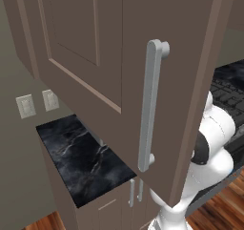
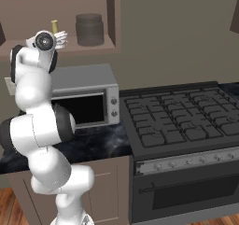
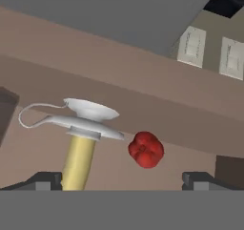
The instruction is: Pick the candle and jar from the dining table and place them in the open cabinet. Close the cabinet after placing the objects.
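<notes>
Fingers (image 3: 122,180) spread wide, nothing between them. Yellowish-olive stick candle in clear-silvery holder (image 3: 78,143) just ahead, toward one fingertip; small bright-red bell pepper (image 3: 146,149) beside it, both on taupe-brown wall cabinet (image 1: 95,57) shelf. Placing looks done; door closing remains.

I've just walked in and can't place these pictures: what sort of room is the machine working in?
A kitchen, computer-rendered by the look of it. You can see a gas stove with an oven below, a grey microwave on a black marble counter, and a brown wall cabinet with a long bar handle.
</notes>
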You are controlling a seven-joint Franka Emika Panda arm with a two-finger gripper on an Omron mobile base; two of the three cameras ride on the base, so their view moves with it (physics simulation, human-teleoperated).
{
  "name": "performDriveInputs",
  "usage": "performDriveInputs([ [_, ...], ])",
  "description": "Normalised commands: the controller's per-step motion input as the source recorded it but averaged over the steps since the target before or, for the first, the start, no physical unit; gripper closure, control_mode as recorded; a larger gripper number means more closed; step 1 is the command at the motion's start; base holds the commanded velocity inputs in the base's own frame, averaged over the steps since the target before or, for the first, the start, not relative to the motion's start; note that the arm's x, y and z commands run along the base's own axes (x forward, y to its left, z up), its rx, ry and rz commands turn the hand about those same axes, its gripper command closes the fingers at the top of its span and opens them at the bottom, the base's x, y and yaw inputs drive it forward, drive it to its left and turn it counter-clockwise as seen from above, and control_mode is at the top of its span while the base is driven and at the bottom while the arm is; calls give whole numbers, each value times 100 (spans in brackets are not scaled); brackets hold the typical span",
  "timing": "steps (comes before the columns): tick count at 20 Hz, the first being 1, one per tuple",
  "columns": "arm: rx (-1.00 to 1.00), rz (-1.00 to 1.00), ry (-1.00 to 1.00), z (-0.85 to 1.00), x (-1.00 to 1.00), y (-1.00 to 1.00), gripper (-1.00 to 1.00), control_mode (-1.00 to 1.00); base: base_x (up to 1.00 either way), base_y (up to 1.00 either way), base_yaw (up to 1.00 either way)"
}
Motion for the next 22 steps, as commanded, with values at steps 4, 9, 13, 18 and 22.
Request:
performDriveInputs([
  [4, 0, 1, -7, 0, -48, -39, -100, -100, 0, 0, 0],
  [9, 2, 0, -2, 0, -42, -46, -100, -100, 0, 0, 0],
  [13, 8, 0, 0, 0, -39, -41, -100, -100, 0, 0, 0],
  [18, 3, 0, 0, 0, -42, -38, -100, -100, 0, 0, 0],
  [22, 0, 0, 3, 0, -44, -25, -100, -100, 0, 0, 0],
])
